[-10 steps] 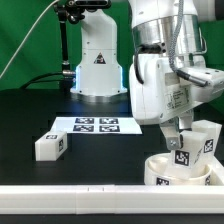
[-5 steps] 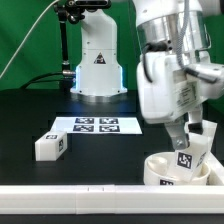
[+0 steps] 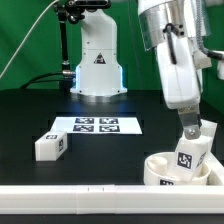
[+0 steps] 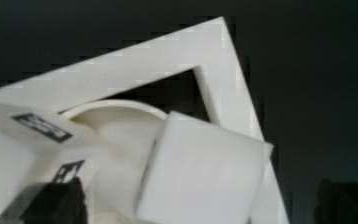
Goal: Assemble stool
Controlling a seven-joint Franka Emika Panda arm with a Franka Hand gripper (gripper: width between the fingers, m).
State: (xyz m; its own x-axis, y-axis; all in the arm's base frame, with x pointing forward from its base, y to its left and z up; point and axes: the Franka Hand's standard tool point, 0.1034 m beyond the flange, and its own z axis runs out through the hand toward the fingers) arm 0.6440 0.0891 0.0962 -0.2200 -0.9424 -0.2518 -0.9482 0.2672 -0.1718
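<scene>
Round seat near rail; two legs standing in it, another leg apart.

Bright even overhead light on dark table, faint shadows; soft, blurry wrist view.

White leg between the jaws, wearing a black-and-white square tag; white seat below them, tagged likewise. Off to the side, another white leg, the white marker board, black table.

Open tabletop beyond marker board
</scene>
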